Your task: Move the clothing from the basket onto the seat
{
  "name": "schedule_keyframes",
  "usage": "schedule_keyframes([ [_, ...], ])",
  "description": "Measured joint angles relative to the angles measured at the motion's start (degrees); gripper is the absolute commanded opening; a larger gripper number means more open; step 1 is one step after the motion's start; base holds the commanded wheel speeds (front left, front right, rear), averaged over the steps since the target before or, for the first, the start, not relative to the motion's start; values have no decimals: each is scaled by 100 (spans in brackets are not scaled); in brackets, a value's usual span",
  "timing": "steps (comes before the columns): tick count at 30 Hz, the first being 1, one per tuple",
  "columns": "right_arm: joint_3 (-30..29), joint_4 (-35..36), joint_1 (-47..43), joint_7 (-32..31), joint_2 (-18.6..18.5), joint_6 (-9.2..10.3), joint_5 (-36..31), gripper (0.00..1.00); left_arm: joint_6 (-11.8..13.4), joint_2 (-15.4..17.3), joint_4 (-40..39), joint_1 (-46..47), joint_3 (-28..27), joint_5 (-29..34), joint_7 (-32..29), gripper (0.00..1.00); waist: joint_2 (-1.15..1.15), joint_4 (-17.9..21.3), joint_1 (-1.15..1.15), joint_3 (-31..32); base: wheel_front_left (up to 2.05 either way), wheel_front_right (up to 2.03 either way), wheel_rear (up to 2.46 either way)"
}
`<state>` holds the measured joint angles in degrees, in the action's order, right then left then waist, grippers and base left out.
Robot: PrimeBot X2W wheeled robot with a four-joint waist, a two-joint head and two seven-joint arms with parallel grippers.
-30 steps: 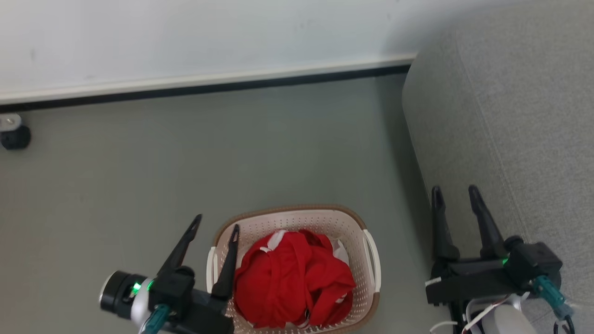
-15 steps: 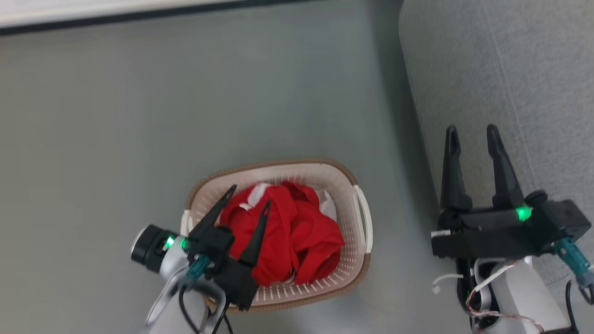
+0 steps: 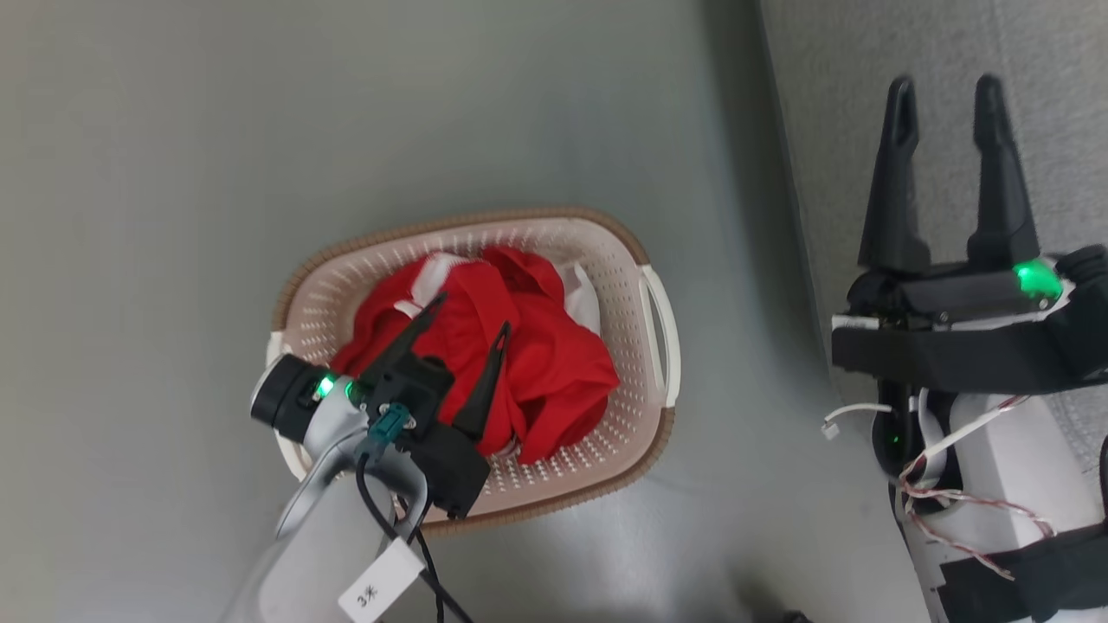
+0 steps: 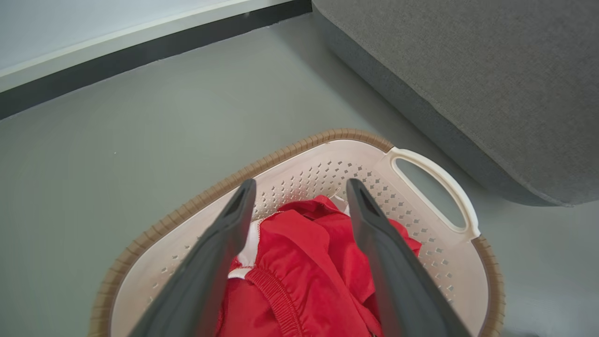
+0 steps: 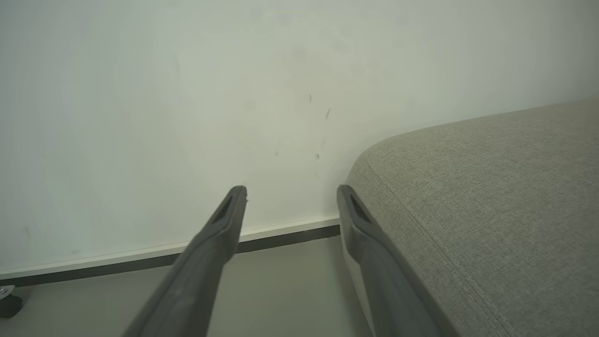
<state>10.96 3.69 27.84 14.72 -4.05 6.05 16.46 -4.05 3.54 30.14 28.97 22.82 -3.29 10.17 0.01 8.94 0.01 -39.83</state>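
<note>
Grey floor surrounds the basket, with the sofa near its right. Crumpled red clothing with white trim fills it. The left tool is spread over it; the right tool is spread and empty.

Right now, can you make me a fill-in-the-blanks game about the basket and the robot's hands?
1. The clothes in the basket are ____.
2. The basket's rim is ____.
3. The left hand, above the clothes, is ____.
4. The right hand is open by the grey ____.

Missing words: red; brown; open; sofa
</note>
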Motion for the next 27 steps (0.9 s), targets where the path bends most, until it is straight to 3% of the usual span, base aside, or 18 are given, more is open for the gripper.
schedule_keyframes([
  [15,-77,151,469,0,33,0,-97,100,-53,-20,681,859,75,45,11,100,0,255,0,-1212,0,0,0],
  [27,-69,87,576,0,56,0,-97,100,-22,12,1329,1135,-114,19,111,100,0,412,-1,-1587,0,0,0],
])
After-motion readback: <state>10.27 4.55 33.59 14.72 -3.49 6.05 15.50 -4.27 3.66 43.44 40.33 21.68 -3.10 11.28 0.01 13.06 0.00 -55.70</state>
